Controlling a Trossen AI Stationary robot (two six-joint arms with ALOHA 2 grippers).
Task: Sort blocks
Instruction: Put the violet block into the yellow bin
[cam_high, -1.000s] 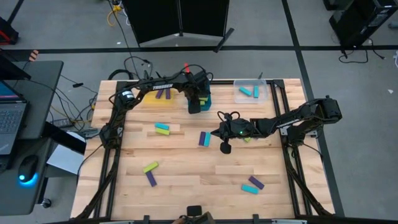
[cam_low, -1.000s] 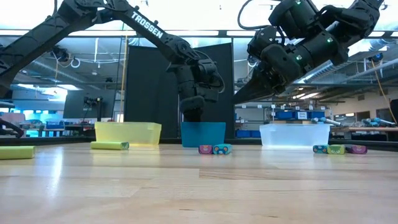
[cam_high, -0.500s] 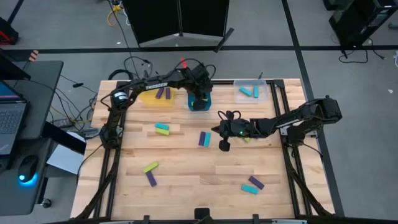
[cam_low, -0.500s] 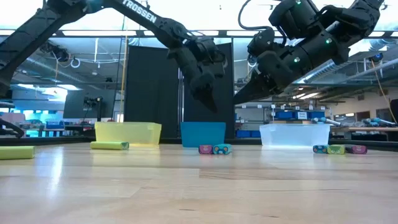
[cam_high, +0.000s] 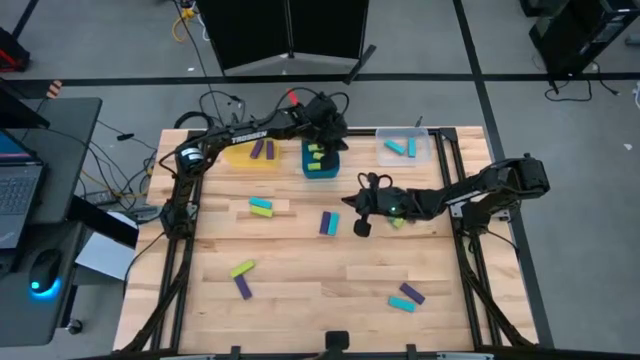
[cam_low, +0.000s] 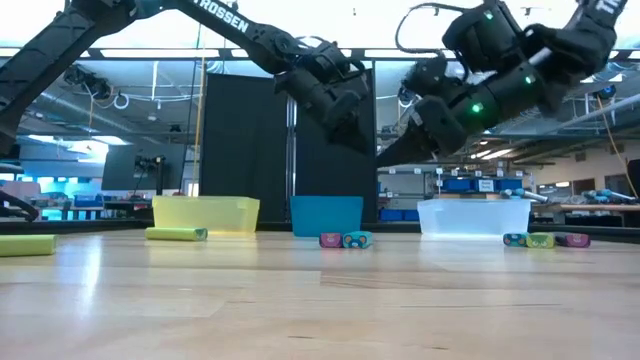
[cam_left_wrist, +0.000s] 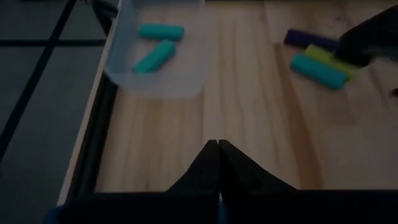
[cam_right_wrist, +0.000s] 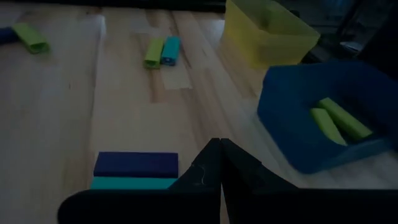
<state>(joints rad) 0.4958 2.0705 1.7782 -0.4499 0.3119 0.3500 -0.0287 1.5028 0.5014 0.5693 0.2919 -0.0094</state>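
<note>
My left gripper (cam_high: 338, 140) (cam_left_wrist: 217, 144) hangs shut and empty above the table beside the blue bin (cam_high: 321, 161), which holds lime blocks (cam_right_wrist: 336, 121). My right gripper (cam_high: 349, 203) (cam_right_wrist: 219, 144) hovers shut and empty just right of a purple-and-cyan block pair (cam_high: 328, 222) lying on the table. Purple blocks lie in the yellow bin (cam_high: 255, 152), and two cyan blocks (cam_left_wrist: 155, 48) lie in the clear bin (cam_high: 405, 147). Loose on the table are a cyan-lime pair (cam_high: 260, 206), a lime block (cam_high: 242, 268), a purple block (cam_high: 243, 288) and a cyan-purple pair (cam_high: 406, 298).
The three bins stand in a row along the far edge. A purple, a lime and a cyan block (cam_left_wrist: 317, 59) lie under my right arm. Open wood lies in the table's near middle. A desk with a laptop (cam_high: 20, 190) stands left of the table.
My left gripper has risen out of the blue bin and swung toward the table's right edge, tipping from straight down to a slant; its fingers now meet in a point. Lime blocks show in the bin where it stood. My right arm has shifted slightly toward the far edge.
</note>
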